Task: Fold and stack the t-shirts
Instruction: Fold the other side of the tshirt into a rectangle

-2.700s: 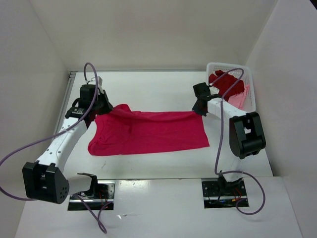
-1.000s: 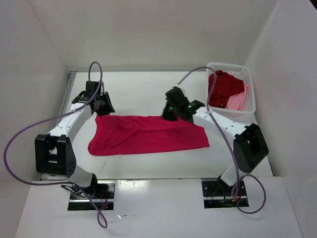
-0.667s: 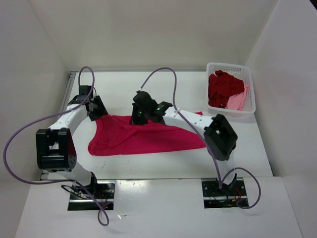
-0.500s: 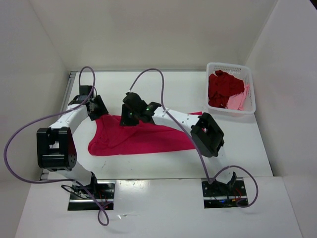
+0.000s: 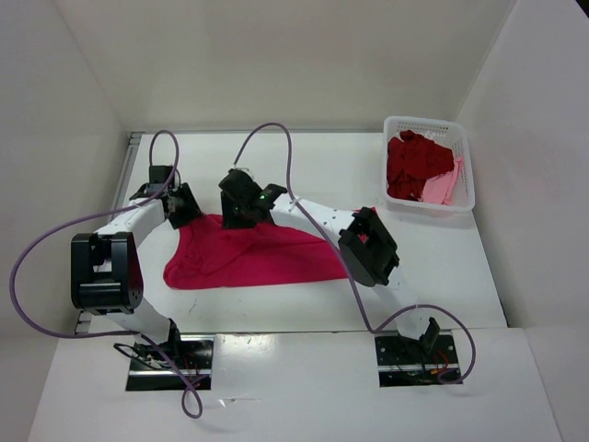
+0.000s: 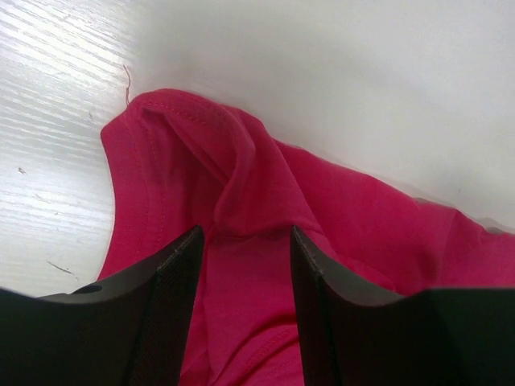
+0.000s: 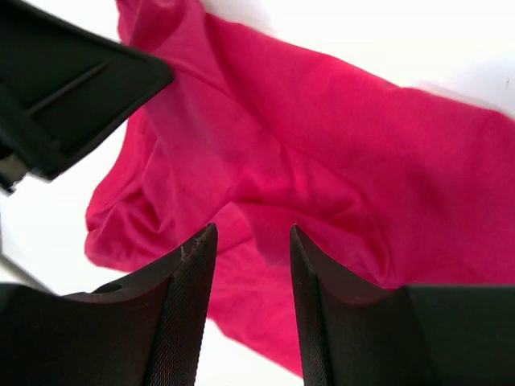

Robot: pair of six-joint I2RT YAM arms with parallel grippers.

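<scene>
Crimson-magenta t-shirt (image 5: 248,260) — rumpled, bunched | left claw (image 6: 245,233) seemingly released | right claw (image 7: 253,229) released

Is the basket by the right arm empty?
No, in the top view a dark red shirt and a pink shirt lie inside the white basket.

You see the crimson-magenta t-shirt (image 5: 244,260) lying on the white table (image 5: 313,166), with its right end partly hidden under the right arm. Your left gripper (image 5: 184,208) is at the shirt's far left corner, and your right gripper (image 5: 236,215), reaching across the cloth, is at the far edge nearby. At the far right, the white basket (image 5: 467,180) holds the darker red t-shirt (image 5: 416,164) and the light pink t-shirt (image 5: 440,190).
</scene>
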